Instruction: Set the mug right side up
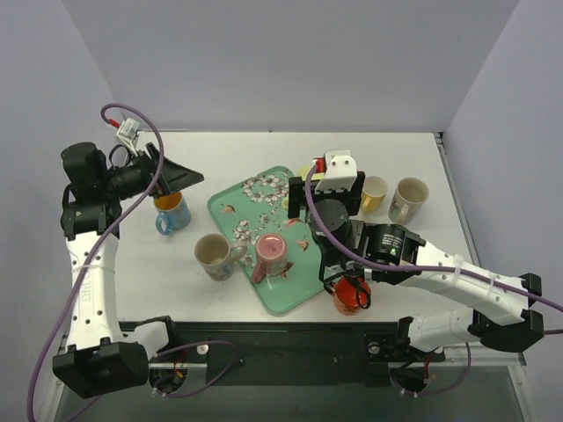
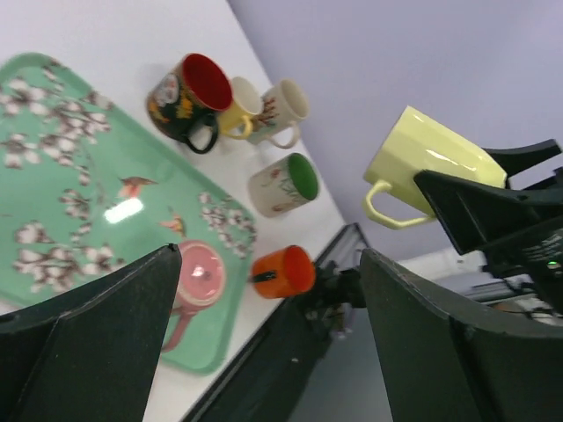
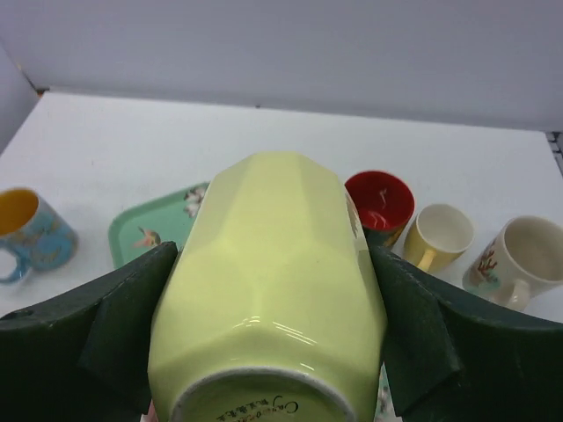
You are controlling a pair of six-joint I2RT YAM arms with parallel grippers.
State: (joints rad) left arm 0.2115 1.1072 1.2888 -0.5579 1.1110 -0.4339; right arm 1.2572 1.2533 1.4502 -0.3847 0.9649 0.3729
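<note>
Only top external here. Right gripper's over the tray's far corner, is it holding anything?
Observer: Yes. Right wrist shows a yellow mug clamped between the right gripper's fingers.
Operator: Which end faces the wrist?
Observer: The base; its mouth points away from that camera.
Operator: Left gripper busy?
Observer: No. Left wrist shows the left gripper open, nothing between its fingers.
</note>
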